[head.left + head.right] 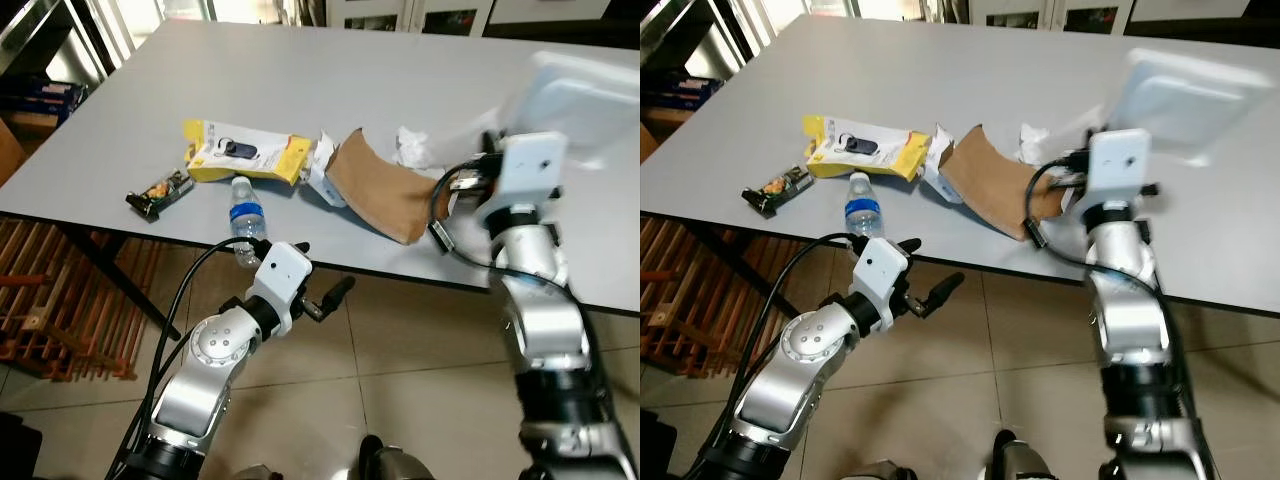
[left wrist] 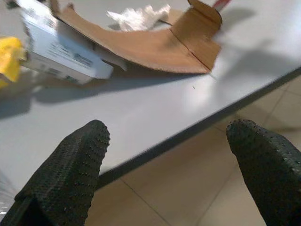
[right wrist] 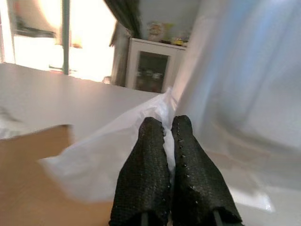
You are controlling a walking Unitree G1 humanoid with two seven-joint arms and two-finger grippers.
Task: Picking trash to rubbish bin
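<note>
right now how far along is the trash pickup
Nothing looks binned yet. In hand: the right gripper is shut on a white plastic bag, lifted above the table. Left gripper is open, at the table's edge. Still left: water bottle, yellow package, snack bar, cardboard, crumpled paper.

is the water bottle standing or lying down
Lying down: the clear plastic water bottle rests on its side near the grey table's front edge, blue label showing.

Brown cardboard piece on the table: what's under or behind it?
Behind the cardboard piece lies crumpled white tissue; a white box pokes out beside it. Whatever lies beneath the cardboard is covered.
</note>
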